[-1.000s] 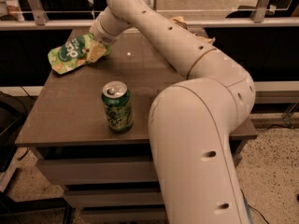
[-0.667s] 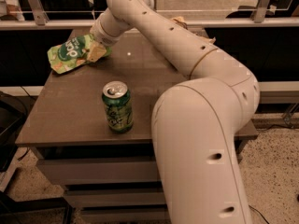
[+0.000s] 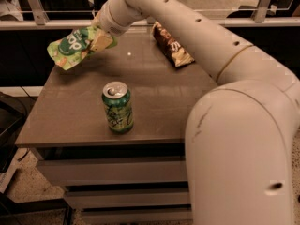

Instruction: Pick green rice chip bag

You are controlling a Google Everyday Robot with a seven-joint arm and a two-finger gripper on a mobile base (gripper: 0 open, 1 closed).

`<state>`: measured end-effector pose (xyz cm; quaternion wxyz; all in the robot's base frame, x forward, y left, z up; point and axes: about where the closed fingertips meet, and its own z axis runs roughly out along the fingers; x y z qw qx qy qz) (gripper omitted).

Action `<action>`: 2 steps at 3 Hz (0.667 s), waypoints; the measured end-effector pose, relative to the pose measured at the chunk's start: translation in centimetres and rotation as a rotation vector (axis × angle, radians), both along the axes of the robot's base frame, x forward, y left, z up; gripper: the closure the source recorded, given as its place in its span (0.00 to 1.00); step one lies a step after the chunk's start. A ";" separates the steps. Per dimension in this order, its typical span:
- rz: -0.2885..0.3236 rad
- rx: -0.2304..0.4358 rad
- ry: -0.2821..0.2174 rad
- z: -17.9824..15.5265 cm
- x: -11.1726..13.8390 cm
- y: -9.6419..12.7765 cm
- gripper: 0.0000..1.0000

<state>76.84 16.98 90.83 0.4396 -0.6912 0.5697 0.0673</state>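
Note:
The green rice chip bag [image 3: 70,47] is light green with a dark round logo. It hangs in the air above the table's far left corner, clear of the tabletop. My gripper [image 3: 100,41] is at the bag's right end and is shut on it, with one tan finger lying across the pouch. My white arm reaches from the lower right across the table to it.
A green soda can [image 3: 117,108] stands upright near the front middle of the brown table [image 3: 70,111]. A brown-and-cream chip bag [image 3: 172,45] lies at the back of the table. A railing [image 3: 42,23] runs behind the table. Drawers sit below the tabletop.
The gripper has lifted the green bag off the tabletop, and it now hangs above the far left corner. The arm's elbow has shifted, uncovering the brown chip bag.

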 end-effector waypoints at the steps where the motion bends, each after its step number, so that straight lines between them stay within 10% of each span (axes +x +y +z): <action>1: -0.004 0.046 -0.112 5.8 -2.2 -2.5 1.00; 2: -0.023 0.100 -0.191 10.5 -4.6 -5.5 1.00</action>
